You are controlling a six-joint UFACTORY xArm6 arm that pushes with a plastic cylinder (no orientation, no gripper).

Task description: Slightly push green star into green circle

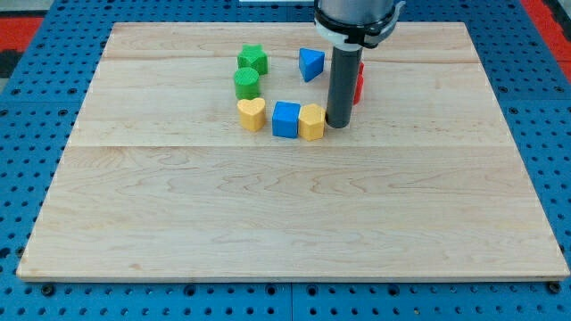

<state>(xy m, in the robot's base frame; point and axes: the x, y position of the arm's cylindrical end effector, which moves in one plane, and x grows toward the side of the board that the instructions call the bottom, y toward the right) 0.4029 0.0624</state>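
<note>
While my tip touches yellow block, green star and green circle lie left, touching; no jaws; board open below.

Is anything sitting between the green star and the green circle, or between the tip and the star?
Nothing lies between the green star and green circle; they nearly touch. From my tip, the blue triangle sits near the direct line to the star.

Looked like a lab bench: my tip worked a pale wooden board set on blue perforated matting, toy blocks scattered.
</note>
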